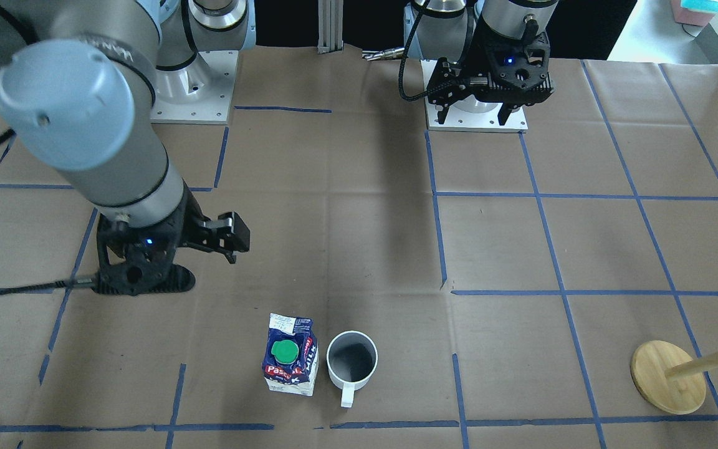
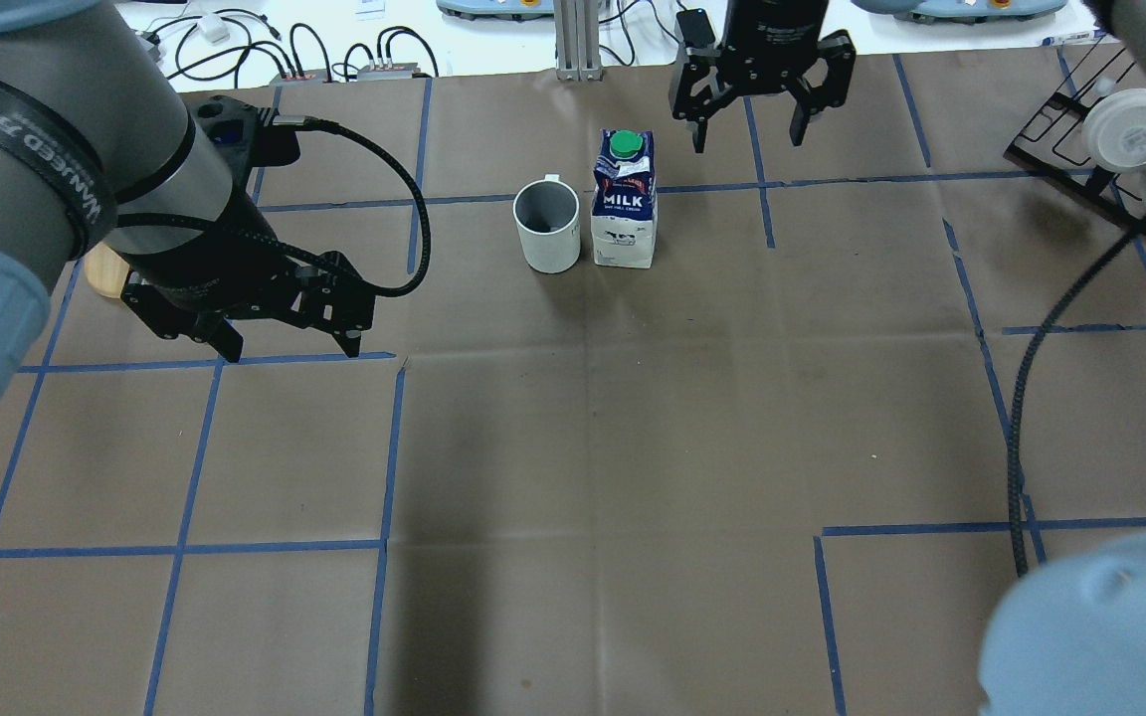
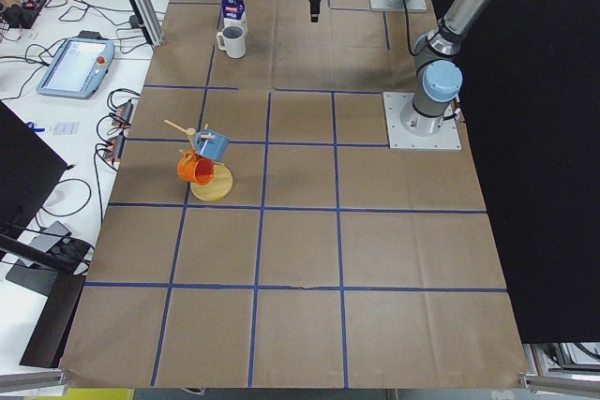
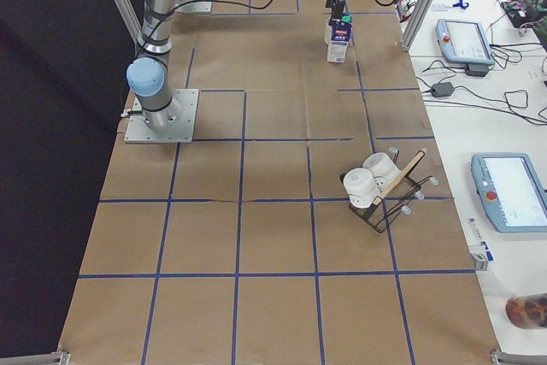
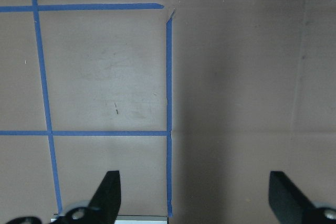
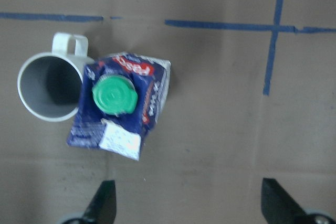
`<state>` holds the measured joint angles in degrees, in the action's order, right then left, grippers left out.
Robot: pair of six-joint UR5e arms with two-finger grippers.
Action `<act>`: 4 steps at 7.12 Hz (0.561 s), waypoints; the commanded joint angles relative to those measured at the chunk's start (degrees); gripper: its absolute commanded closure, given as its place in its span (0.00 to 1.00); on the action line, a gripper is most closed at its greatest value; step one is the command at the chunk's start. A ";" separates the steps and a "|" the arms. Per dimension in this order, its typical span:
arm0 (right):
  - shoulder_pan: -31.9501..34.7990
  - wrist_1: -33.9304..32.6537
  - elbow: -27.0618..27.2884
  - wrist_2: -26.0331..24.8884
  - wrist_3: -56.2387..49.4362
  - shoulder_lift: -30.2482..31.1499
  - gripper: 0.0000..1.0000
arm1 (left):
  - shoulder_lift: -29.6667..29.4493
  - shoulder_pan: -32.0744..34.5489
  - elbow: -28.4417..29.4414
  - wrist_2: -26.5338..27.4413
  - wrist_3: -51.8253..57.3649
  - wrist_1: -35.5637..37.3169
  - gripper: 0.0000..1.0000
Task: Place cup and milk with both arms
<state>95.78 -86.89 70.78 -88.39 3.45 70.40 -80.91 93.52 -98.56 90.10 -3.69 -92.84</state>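
Observation:
The white cup [image 2: 546, 224] with a dark grey inside stands upright on the brown table cover, touching or nearly touching the milk [image 2: 625, 204], a blue-and-white carton with a green cap. Both also show in the front-facing view, cup [image 1: 351, 362] and milk [image 1: 290, 362]. My right gripper [image 2: 747, 139] is open and empty, hanging high above the table beside the milk. Its wrist view looks down on the milk [image 6: 121, 103] and the cup [image 6: 47, 87]. My left gripper [image 2: 289, 348] is open and empty over bare cover, well away from the cup. Its wrist view [image 5: 194, 198] shows only tape lines.
A wooden mug tree [image 1: 670, 374] with a blue and an orange mug stands at the table's far edge on my left. A black wire rack [image 2: 1120, 139] with white cups stands on my right. Blue tape lines grid the cover.

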 commanded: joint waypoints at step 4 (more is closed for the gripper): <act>-5.87 -3.97 19.39 -1.07 -0.64 19.51 0.00 | -0.31 -1.92 2.31 -0.54 0.00 -0.15 0.00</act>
<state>90.40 -89.24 87.62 -88.76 2.49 87.60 -81.18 92.67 -97.06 89.66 -3.69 -92.94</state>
